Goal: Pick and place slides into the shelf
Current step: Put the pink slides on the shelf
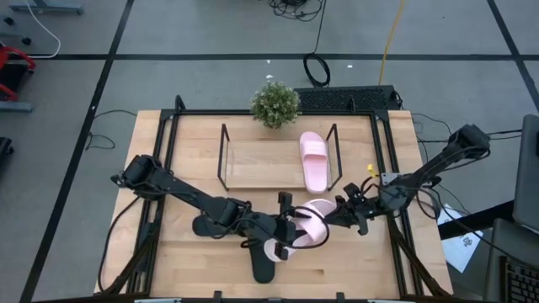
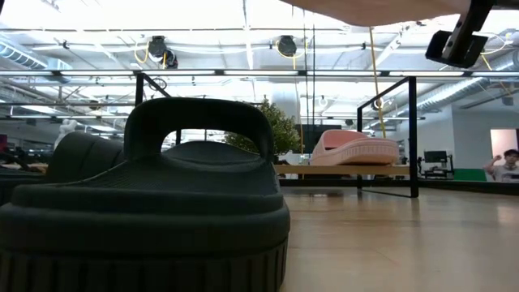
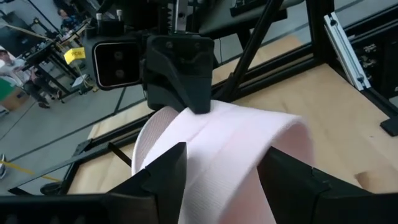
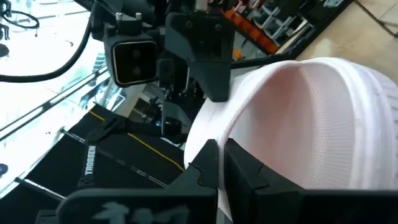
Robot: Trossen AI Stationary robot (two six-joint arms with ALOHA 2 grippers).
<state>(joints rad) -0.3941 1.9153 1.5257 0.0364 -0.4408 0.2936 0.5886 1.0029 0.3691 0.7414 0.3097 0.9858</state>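
A pale pink slide [image 1: 312, 225] hangs in the air between my two grippers above the table's near middle; the low view shows its underside [image 2: 373, 8] at the top. My left gripper [image 1: 286, 229] is on its left side and my right gripper [image 1: 331, 217] on its right, only the right one shut on it. A second pink slide [image 1: 314, 160] lies sole down on the shelf's wood board [image 1: 253, 164], at its right end. Two black slides rest on the table, one [image 1: 206, 225] under my left arm and one [image 1: 263, 265] near the near edge. My left gripper is part open around the pink slide, with a wide pink band [image 3: 217, 186] that fills the gap between its two fingers [image 3: 165, 171]. It comes level from the table's left. The slide is lifted clear. My right gripper pinches a thin edge of the pink slide [image 4: 214, 134] between its nearly closed fingers [image 4: 242, 168]. It comes level from the table's right, opposite my left gripper. The slide is lifted clear of the table.
A potted plant [image 1: 275, 103] stands at the far edge behind the shelf. The shelf's black wire side frames [image 1: 224, 156] rise at both ends. A black slide [image 2: 150, 203] fills the low view's near left. The shelf board left of the pink slide is bare.
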